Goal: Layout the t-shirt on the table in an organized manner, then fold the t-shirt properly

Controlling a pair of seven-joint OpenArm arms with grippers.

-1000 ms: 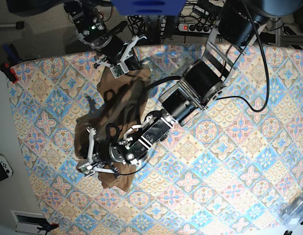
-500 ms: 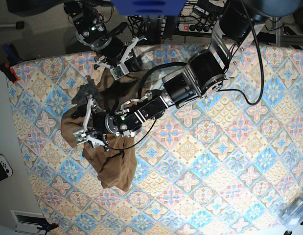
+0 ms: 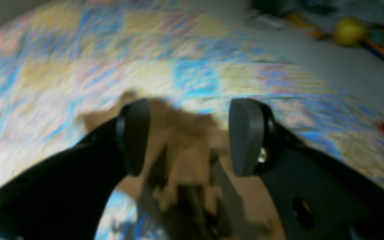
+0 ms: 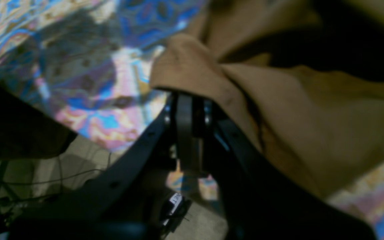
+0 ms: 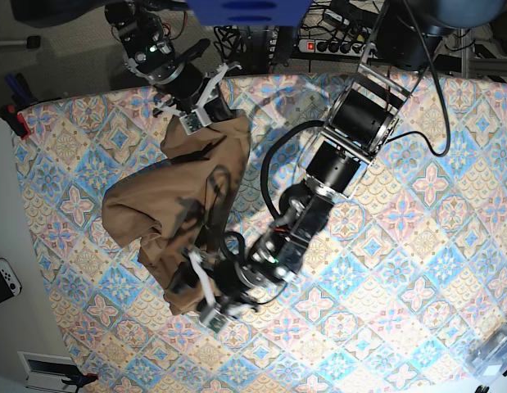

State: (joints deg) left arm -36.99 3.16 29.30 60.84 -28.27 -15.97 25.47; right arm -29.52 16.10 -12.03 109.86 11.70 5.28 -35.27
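Observation:
The tan-brown t-shirt [image 5: 167,205] lies crumpled on the left half of the tile-patterned table [image 5: 417,246]. My right gripper [image 5: 197,115] is at the shirt's far top edge, shut on a fold of the cloth. In the right wrist view its jaws [image 4: 185,110] pinch the t-shirt [image 4: 295,116] well above the table [image 4: 95,100]. My left gripper [image 5: 205,299] hovers at the shirt's near lower end. The blurred left wrist view shows this gripper [image 3: 188,133] open, with the shirt [image 3: 185,150] below it and nothing between its fingers [image 3: 135,136].
A white game controller [image 5: 3,278] lies off the table's left edge. A red clamp [image 5: 15,123] sits at the far left corner. A clear plastic box [image 5: 495,352] stands at the near right corner. Cables and a power strip [image 5: 327,45] lie behind the table.
My left gripper opened, let go of the shirt's left side and swung down to its near lower end. The shirt dropped and spread leftward. My right gripper kept its hold.

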